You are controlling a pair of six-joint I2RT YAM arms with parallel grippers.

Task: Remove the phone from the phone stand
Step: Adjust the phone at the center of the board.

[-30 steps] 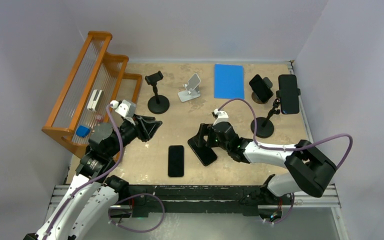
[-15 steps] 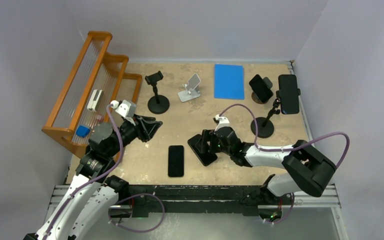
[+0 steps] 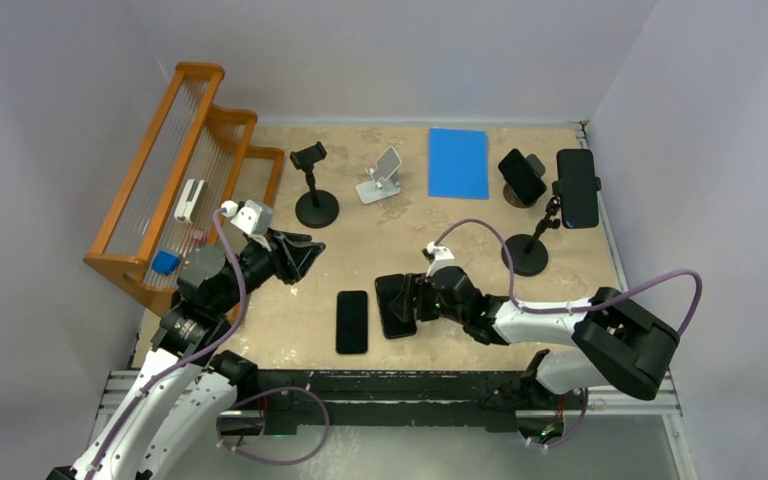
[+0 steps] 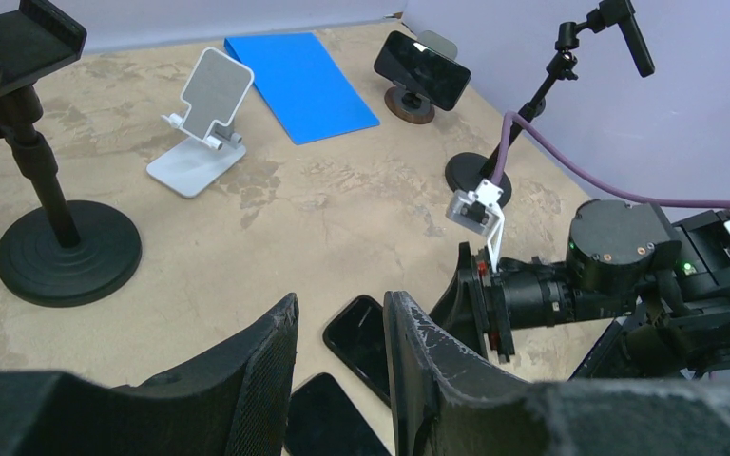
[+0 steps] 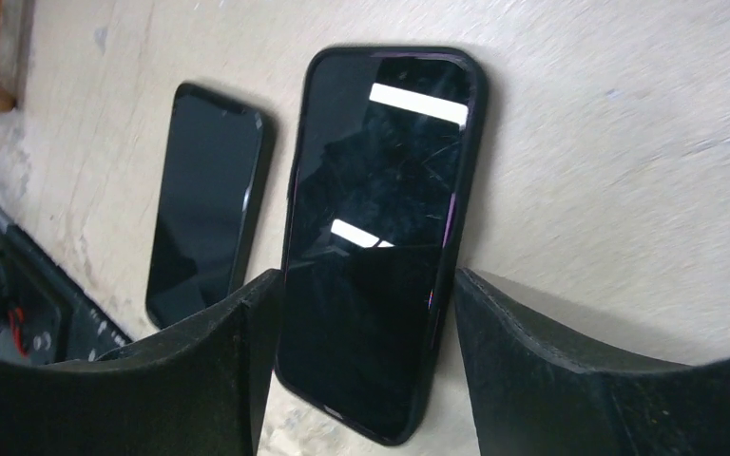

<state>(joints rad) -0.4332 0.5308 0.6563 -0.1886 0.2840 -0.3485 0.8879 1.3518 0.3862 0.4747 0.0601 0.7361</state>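
Right gripper [image 5: 366,280] pinches phone [image 5: 380,190] by long edges, flat on table [image 5: 627,142] beside second phone [image 5: 204,209]; left gripper [image 4: 340,304] spread.

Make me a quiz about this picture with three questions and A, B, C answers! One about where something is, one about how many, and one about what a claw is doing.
1. Where does the blue mat lie?
A. inside a claw
B. at the far side of the table
C. on top of a phone

2. How many phones does the top camera show?
A. two
B. four
C. six

3. What is the left claw doing?
A. holding a phone
B. squeezing a stand
C. open, holding nothing

Answers:
1 B, the mat lies flat near the back wall.
2 B, there are the tall-stand phone, the short-stand phone, the flat phone and the held phone in the right claw.
3 C, its fingers stand apart with nothing gripped.
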